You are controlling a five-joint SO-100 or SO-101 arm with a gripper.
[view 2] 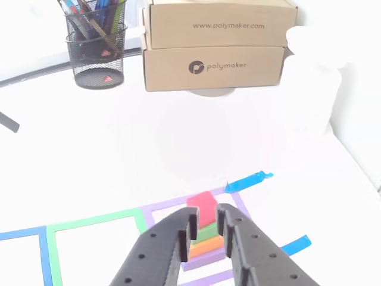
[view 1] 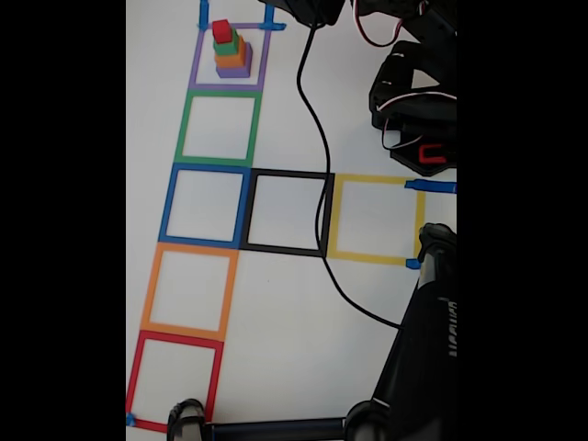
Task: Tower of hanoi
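The tower of hanoi stands stacked inside the purple tape square [view 1: 195, 64] at the top left of the fixed view: purple cube [view 1: 233, 70] at the bottom, then orange cube [view 1: 230, 56], green cube [view 1: 226, 43] and red cube [view 1: 221, 30] on top. In the other view my gripper [view 2: 206, 221] reaches in from the bottom edge. Its black fingers [view 2: 172, 244] stand a narrow gap apart and frame the red cube [view 2: 202, 205], with green [view 2: 206, 236] and orange [view 2: 205, 248] showing below. The fixed view shows nothing touching the tower. Black arm parts [view 1: 413, 92] sit at the top right.
Green [view 1: 219, 129], blue [view 1: 204, 204], orange [view 1: 188, 291] and red [view 1: 175, 378] tape squares run down the left, with black [view 1: 287, 213] and yellow [view 1: 377, 218] ones to the right. A black cable [view 1: 317, 156] crosses the table. Beyond the tower stand a pen holder [view 2: 95, 50] and cardboard boxes [view 2: 214, 47].
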